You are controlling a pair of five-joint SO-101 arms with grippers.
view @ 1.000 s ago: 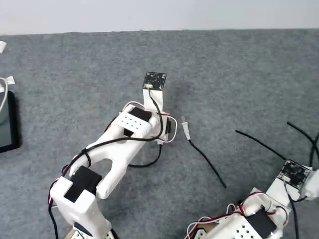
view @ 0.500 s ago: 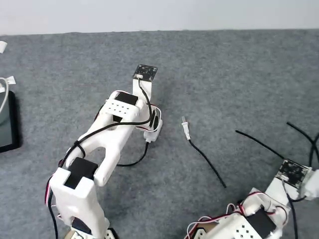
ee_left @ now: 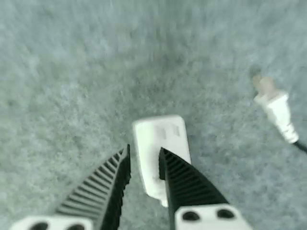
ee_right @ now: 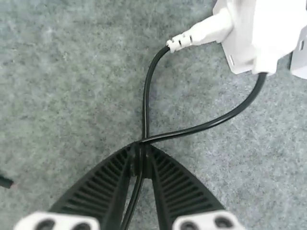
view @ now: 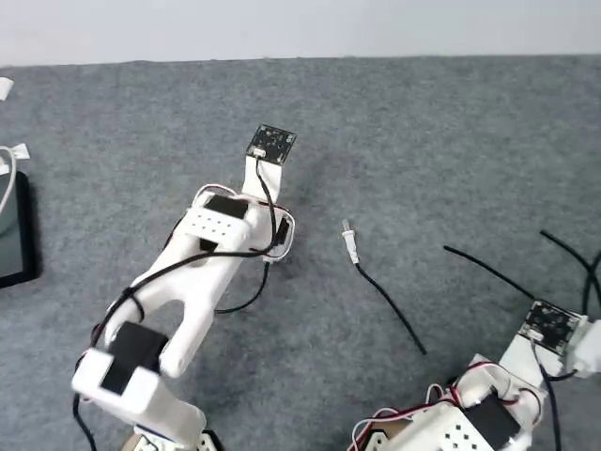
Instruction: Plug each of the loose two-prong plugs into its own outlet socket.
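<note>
The left end effector (ee_left: 144, 150) pinches a white outlet block (ee_left: 160, 132) (a loose plug (ee_left: 278, 110) lies near), while the right end effector (ee_right: 141, 148) clamps a black cable (ee_right: 145, 110).

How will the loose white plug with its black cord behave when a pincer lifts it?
The plug looks small and light, so a nudge may well spin it. Its thin cord lies slack on the carpet, so it probably trails limply and tugs slightly.
</note>
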